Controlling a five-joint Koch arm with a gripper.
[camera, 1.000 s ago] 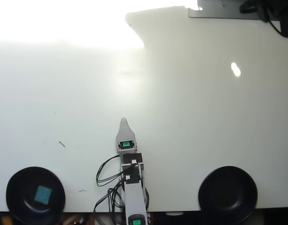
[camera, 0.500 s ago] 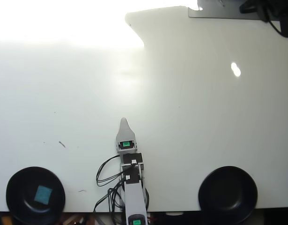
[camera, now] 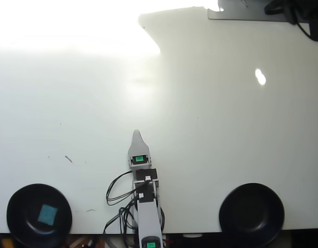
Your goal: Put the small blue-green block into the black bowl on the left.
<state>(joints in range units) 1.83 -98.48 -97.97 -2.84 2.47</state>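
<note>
From the overhead view my arm (camera: 146,206) comes up out of the bottom centre of the frame and lies stretched straight toward the middle of the table (camera: 210,129). My jaws (camera: 136,134) end in a single pale point just below the centre of the frame; only one tip shows from above, so I cannot tell whether they are parted or closed. Nothing shows at the tip, which lies over bare table. Two small bright-green rectangles sit on my body, one just behind the tip and one at the very bottom edge. Dark cables (camera: 117,194) loop out to the left of my lower links.

The small blue-green block (camera: 47,214) lies flat inside the black bowl (camera: 16,214) in the lower left corner of the frame, a little right of the bowl's middle, well apart from my tip. A second black bowl (camera: 251,213) sits in the lower right, with nothing visible in it.

The table between me and either bowl is bare apart from a few small dark marks at lower left. Strong glare washes out the upper left of the frame. A grey plate (camera: 236,11) and dark gear (camera: 298,13) sit along the top right edge.
</note>
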